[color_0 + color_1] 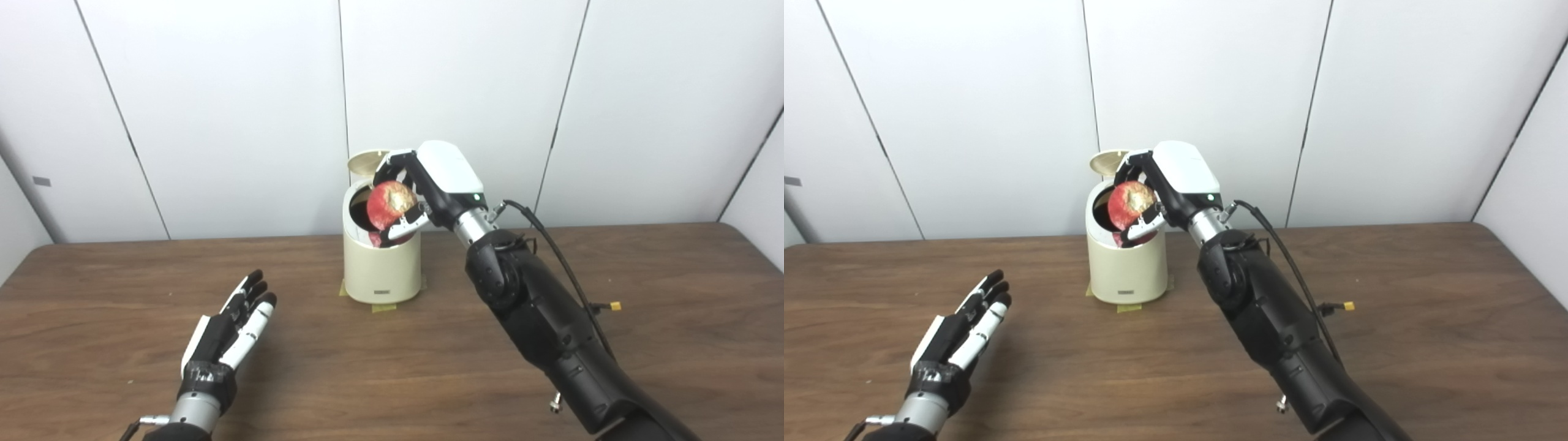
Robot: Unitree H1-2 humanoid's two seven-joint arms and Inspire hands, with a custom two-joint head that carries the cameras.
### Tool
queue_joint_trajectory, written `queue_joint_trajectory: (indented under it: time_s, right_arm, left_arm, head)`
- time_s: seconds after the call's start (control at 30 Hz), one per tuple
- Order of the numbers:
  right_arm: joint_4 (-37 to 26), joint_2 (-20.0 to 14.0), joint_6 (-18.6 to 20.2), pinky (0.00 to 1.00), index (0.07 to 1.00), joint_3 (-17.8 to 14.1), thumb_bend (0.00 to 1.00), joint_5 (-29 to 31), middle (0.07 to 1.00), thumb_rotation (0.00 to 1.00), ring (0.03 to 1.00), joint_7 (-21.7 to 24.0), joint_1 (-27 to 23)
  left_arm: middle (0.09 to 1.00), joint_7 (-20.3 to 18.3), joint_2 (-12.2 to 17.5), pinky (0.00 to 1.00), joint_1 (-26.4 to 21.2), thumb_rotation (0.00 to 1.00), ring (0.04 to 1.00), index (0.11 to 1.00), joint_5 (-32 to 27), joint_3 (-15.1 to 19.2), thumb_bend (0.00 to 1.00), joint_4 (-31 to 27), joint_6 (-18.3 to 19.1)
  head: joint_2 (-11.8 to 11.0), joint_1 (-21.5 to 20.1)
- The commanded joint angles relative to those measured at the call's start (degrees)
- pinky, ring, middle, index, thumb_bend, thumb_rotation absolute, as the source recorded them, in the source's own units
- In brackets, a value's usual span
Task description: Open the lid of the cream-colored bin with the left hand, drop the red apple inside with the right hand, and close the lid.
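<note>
At the lower left of the frame we see our left hand [229, 334] resting low over the wooden table [674, 294], empty, fingers stretched out and apart, well apart from the bin. Our right arm rises from the lower right and crosses the middle of the frame, hiding part of the tabletop behind it; a black cable [563, 257] with a small yellow connector [615, 305] trails beside it. Farther back, at centre, stands the cream-colored bin [381, 269] on bits of yellow tape [384, 307], its lid [365, 163] tipped up at the rear. Our right hand [422, 190] grips the red apple [391, 204] right over the bin's open mouth. White wall panels [214, 110] close the background.
</note>
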Motion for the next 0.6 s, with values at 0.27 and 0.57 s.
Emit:
queue_joint_trajectory:
  time_s: [0.27, 0.57]
  right_arm:
    - [0.7, -0.6, -1.2, 0.34, 0.507, -0.6, 0.5, 1.4, 0.502, 0.0, 0.393, -2.8, -4.4]
    - [-0.1, -0.1, 1.1, 0.37, 0.559, -0.2, 0.5, 1.4, 0.497, 0.0, 0.403, -1.5, -4.4]
  left_arm:
    - [0.969, 0.5, -0.3, 1.0, -1.3, 0.51, 0.965, 0.967, 0.3, 0.0, 0.43, -1.9, -1.9]
    - [0.969, 0.4, 0.2, 0.98, -1.2, 0.53, 0.965, 0.971, 1.0, -0.4, 0.45, -1.9, -2.0]
  head:
    - [0.6, -0.1]
    - [1.0, 0.5]
